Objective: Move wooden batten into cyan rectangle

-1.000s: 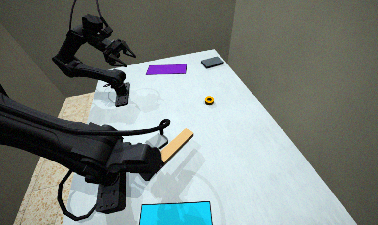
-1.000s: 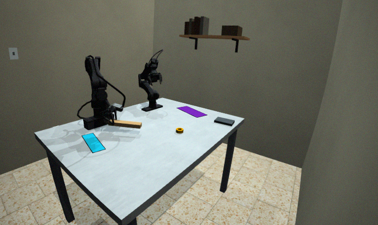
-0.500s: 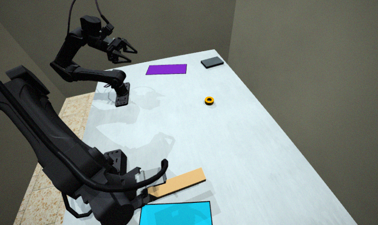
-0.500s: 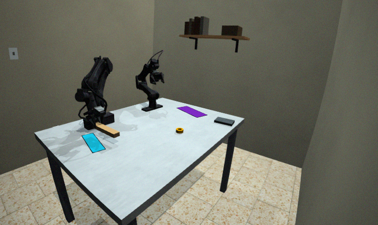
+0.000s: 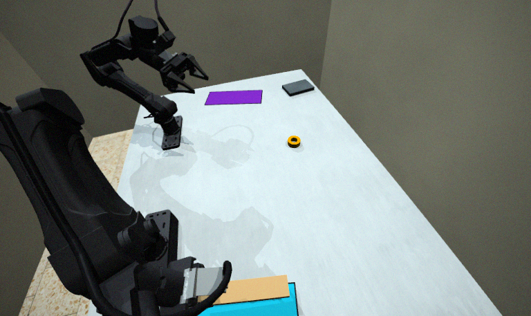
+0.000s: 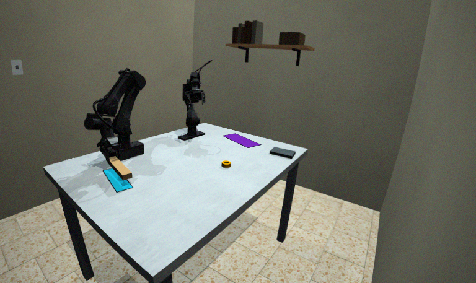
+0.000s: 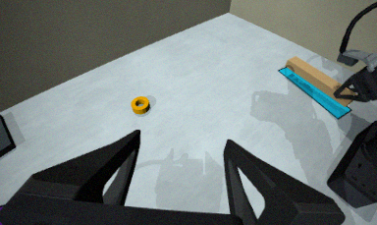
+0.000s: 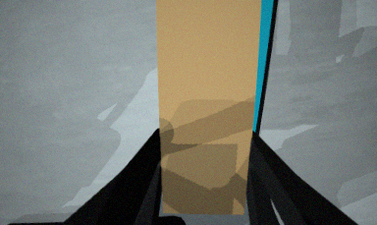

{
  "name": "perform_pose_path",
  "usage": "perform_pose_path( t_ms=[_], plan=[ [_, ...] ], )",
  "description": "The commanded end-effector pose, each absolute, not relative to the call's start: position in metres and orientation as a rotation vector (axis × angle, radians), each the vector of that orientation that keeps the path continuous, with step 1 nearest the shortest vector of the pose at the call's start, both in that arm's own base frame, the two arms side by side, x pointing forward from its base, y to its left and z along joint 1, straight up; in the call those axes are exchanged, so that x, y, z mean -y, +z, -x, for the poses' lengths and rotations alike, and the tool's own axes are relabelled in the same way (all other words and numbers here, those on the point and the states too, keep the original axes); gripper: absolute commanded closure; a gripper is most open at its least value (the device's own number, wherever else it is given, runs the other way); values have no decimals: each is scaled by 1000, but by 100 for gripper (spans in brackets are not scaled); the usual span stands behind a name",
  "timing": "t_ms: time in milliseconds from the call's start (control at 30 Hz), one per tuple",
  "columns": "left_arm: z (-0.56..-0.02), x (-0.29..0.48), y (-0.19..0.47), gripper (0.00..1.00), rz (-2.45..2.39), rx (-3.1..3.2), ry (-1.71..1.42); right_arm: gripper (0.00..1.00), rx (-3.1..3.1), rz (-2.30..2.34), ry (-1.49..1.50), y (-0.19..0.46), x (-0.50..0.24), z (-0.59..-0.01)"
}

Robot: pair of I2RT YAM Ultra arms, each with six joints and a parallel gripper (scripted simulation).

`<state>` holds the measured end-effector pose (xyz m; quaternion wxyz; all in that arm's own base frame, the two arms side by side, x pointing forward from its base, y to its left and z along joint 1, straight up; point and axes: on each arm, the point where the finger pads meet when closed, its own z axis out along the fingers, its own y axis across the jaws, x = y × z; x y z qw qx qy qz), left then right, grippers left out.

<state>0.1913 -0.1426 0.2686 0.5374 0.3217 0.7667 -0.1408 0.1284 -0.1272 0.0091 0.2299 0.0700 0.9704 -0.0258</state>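
The wooden batten (image 5: pixel 254 289) is a pale tan bar, and my right gripper (image 8: pixel 204 137) is shut on its near end. In the right wrist view the batten (image 8: pixel 208 87) runs straight ahead with a strip of the cyan rectangle (image 8: pixel 265 63) along its right side. In the exterior view the batten (image 6: pixel 120 168) sits low over one long edge of the cyan rectangle (image 6: pixel 117 180); I cannot tell whether it touches the table. My left gripper (image 5: pixel 187 76) is open and empty, raised high above its base at the far end; its fingers show in the left wrist view (image 7: pixel 182 141).
An orange ring (image 5: pixel 294 140) lies mid-table. A purple rectangle (image 5: pixel 234 97) and a dark grey slab (image 5: pixel 298 87) are at the far end. The left arm's base (image 5: pixel 172 136) and the right arm's base (image 6: pixel 126 148) stand on the table.
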Motion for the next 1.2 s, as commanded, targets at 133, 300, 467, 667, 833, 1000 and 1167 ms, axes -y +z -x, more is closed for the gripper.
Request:
perform_pose_path(
  t_ms=[133,300,467,667,833,1000,1167],
  plan=[
    [-185,265,280,32,-987,-1618,-561,65,-2627,-267,-109,14,147,-132],
    [-164,306,272,32,-1085,-1562,-642,65,-2627,-273,-109,14,147,-132],
    [-125,370,229,32,-1271,-1532,-729,65,-2627,-276,-109,14,148,-131],
    [-97,396,200,32,-1378,-1520,-762,65,-2627,-276,-109,14,148,-131],
    [-93,396,191,32,-1408,-1536,-755,65,-2627,-276,-109,14,148,-131],
    [-93,396,194,32,-1402,-1529,-759,65,-2628,-260,-104,15,148,-135],
    [-93,396,194,32,-1402,-1529,-759,65,-2639,-267,-78,0,142,-133]
  ],
)
